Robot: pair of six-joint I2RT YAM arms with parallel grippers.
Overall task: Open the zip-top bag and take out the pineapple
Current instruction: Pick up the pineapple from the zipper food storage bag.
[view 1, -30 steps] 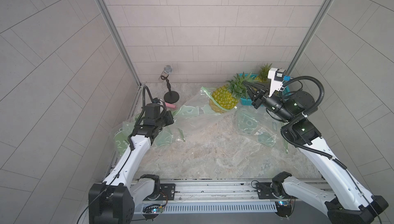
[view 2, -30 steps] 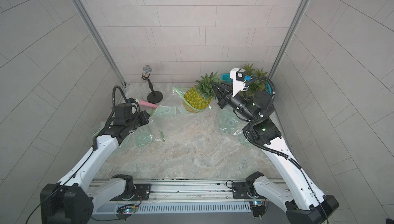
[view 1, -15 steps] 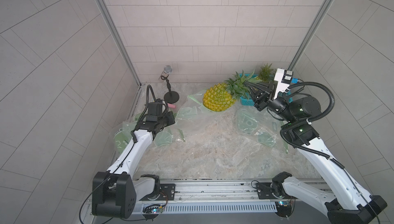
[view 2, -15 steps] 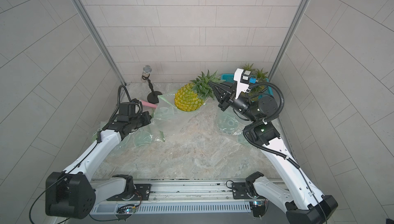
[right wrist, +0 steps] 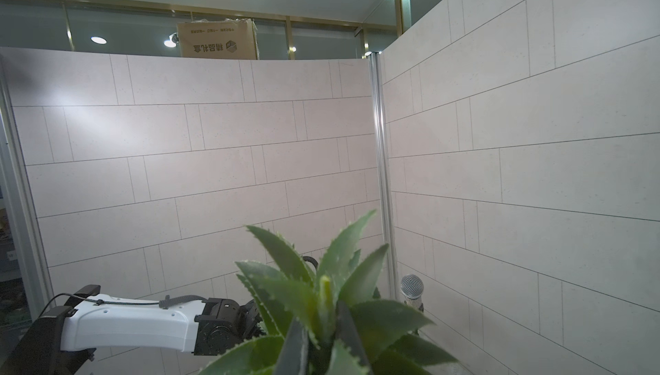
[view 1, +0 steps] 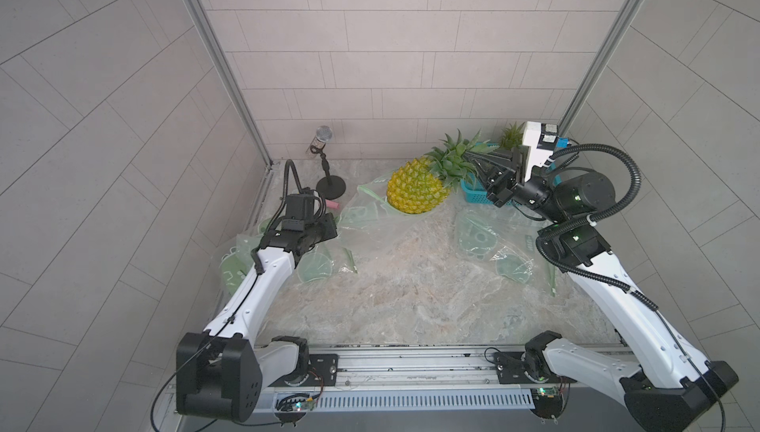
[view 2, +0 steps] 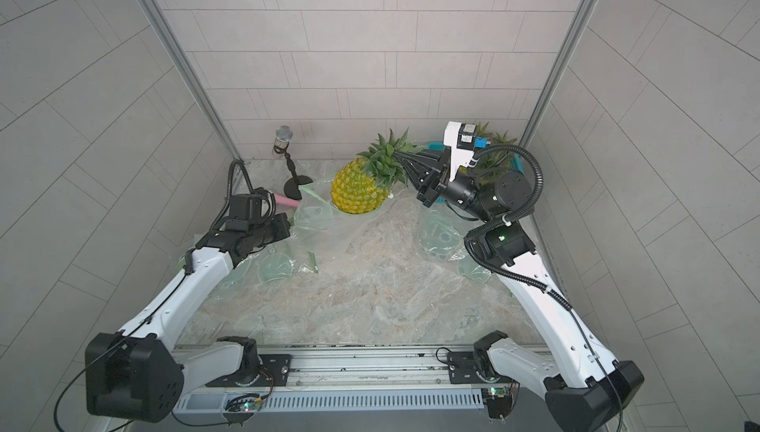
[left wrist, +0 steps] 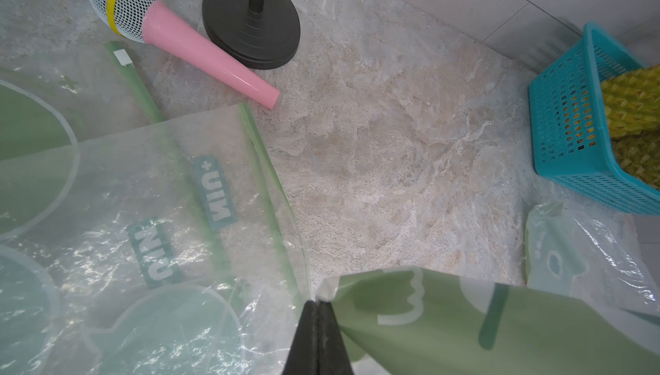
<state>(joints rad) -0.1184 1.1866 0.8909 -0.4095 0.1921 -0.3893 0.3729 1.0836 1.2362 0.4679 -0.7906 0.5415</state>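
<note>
Top views are showing my right gripper (right wrist: 321,323) clamping narrowly on the leafy crown of the pineapple (right wrist: 285,291), whose body is extending just beyond the fingertips; my left gripper (left wrist: 317,305) is pinching the zip-top bag (left wrist: 446,323) tight.

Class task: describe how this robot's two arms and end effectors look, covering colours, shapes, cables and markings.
Both the left arm and right arm have smooth white shells with black joints. A ribbed black hose loops by each wrist. The left end effector and right end effector are black, tapering to points. A white block sits above the right wrist.
</note>
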